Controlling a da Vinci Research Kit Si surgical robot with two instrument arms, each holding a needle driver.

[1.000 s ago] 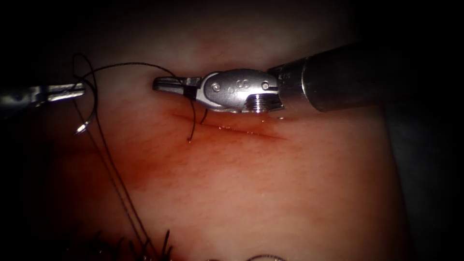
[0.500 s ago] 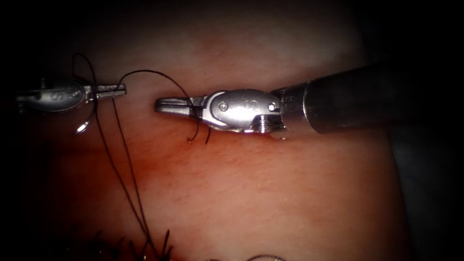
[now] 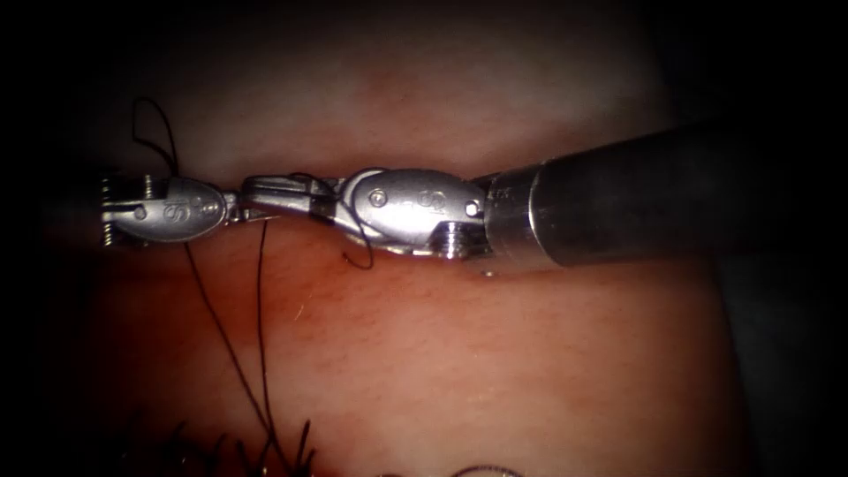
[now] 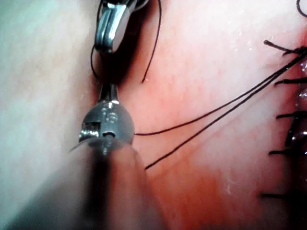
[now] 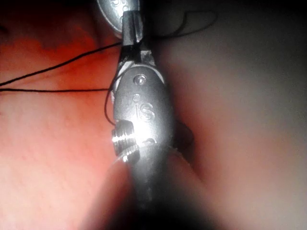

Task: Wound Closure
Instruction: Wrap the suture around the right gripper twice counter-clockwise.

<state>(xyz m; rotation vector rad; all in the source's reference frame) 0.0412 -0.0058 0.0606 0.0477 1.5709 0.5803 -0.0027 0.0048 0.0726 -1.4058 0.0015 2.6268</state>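
Presently meeting tip to tip just above the tissue (image 3: pixel 495 353): left tool (image 3: pixel 238 208) reaching in from the left, right tool (image 3: pixel 256 193) from the right, almost touching. Clenched shut on the thread (image 3: pixel 261 300) at the left tool's tip, with two dark strands dropping from there across the tissue toward a row of cut ends of thread (image 3: pixel 305 446) at the near edge. Wound around the right tool just behind its tip, a further turn of thread, short free end curling down beside the tissue beneath. Cannot tell whether the right tool grips anything. Stained with red fluid (image 3: pixel 177 300) below and left of both tools.
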